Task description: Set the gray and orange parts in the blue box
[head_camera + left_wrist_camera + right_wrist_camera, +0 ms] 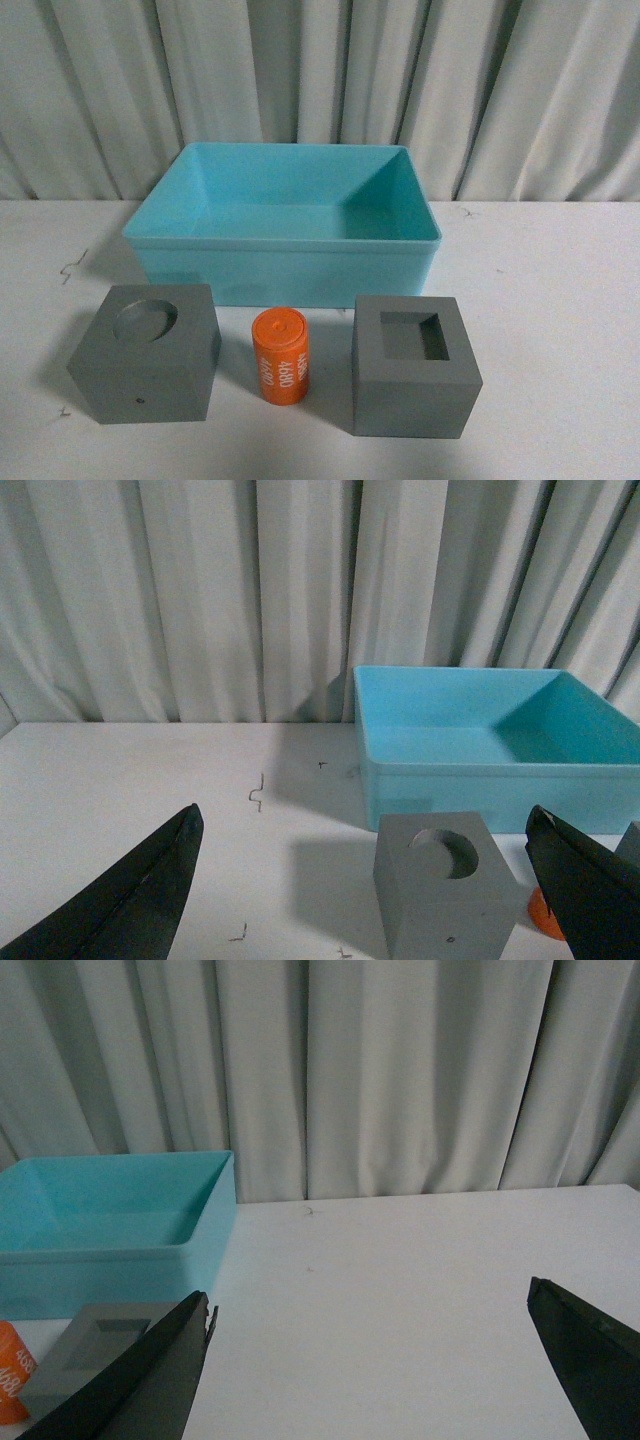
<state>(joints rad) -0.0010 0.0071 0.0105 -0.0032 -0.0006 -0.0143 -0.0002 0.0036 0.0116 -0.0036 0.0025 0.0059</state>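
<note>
Worktop [560,330]: white, backed by a pale pleated curtain [320,80].

Blue box [285,275]: stands at the middle of the worktop towards the curtain, open side up, long side facing the robot.

Parts: all three sit on the worktop in a row in front of the box, on the robot's side, outside it.
- Gray cube with a round recess [145,365]: at the left of the row, recess upward, near the box's left front corner but apart from it.
- Orange cylinder [280,357]: between the two cubes, standing on end, white digits running down its side. It touches neither cube.
- Gray cube with a square recess [415,385]: at the right of the row, recess upward, just in front of the box's right half.

Left hand [365,815]: fingers [130,900] spread wide, nothing between the pads. It is raised above the worktop. Its wrist view shows the round-recess cube between the fingers, with the box behind that cube.

Right hand [370,1292]: also spread wide and holding nothing. In its wrist view one dark finger [140,1380] partly covers the square-recess cube. Bare worktop lies between the fingers.
</note>
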